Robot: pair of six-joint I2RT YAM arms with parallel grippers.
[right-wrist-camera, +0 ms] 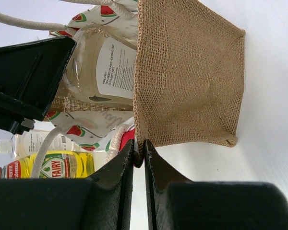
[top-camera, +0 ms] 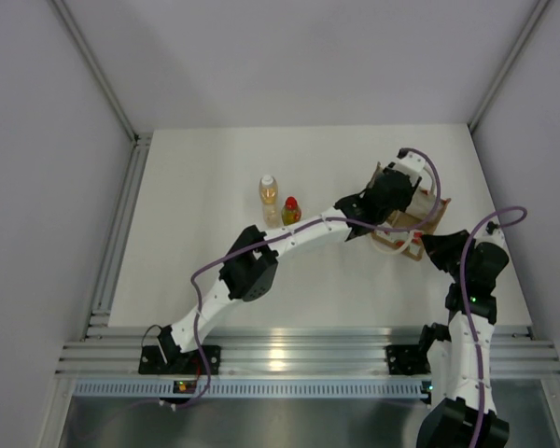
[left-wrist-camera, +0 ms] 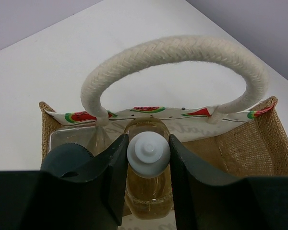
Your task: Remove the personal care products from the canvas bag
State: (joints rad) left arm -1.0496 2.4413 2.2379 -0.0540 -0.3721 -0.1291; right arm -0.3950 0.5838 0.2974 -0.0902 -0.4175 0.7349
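Note:
The canvas bag [top-camera: 433,213] stands at the right of the table, and its rope handle [left-wrist-camera: 173,50] arches over the mouth. My left gripper [top-camera: 399,191] is down in the mouth of the canvas bag [left-wrist-camera: 252,143]. Seen from its wrist [left-wrist-camera: 148,141], it is shut on the white cap of an amber bottle [left-wrist-camera: 149,191]. A clear squarish bottle with a dark cap [left-wrist-camera: 67,154] sits beside it in the bag. My right gripper [right-wrist-camera: 139,147] is shut on the burlap side edge of the bag [right-wrist-camera: 187,81], and it also shows from above [top-camera: 427,245]. An amber white-capped bottle [top-camera: 269,193] and a yellow red-capped bottle [top-camera: 290,211] stand on the table.
The two standing bottles also show in the right wrist view, the yellow one [right-wrist-camera: 57,165] in front of the amber one [right-wrist-camera: 33,141]. The left arm stretches diagonally across the table [top-camera: 187,187]. Grey walls enclose three sides, and an aluminium rail [top-camera: 289,359] runs along the near edge.

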